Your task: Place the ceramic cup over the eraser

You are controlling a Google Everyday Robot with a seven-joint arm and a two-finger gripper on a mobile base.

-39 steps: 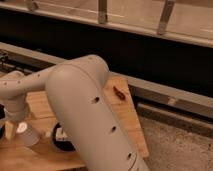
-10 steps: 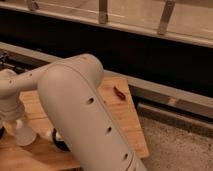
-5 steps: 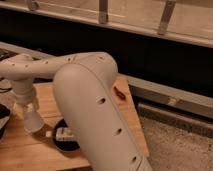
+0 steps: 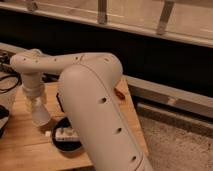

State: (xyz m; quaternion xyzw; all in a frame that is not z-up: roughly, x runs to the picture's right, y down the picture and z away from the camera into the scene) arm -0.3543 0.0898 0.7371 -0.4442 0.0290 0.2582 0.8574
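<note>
My gripper (image 4: 38, 106) is at the left, at the end of the white arm that fills the middle of the view. It is shut on the ceramic cup (image 4: 41, 116), a small white-cream cup held mouth down well above the wooden table (image 4: 20, 142). A round black dish (image 4: 69, 141) sits on the table just right of and below the cup. A white oblong block that looks like the eraser (image 4: 66, 133) lies in the dish. The cup is up and to the left of the dish, not over it. The arm hides the dish's right side.
A small white bit (image 4: 48, 133) lies beside the dish. A reddish object (image 4: 119, 93) lies near the table's right edge. A dark dish edge (image 4: 2, 119) and cables (image 4: 10, 82) are at the far left. A dark wall and railing run behind; speckled floor lies to the right.
The gripper has carried the cup to the right, from the table's left edge to beside the black dish. The arm has shifted, so the dish shows more fully.
</note>
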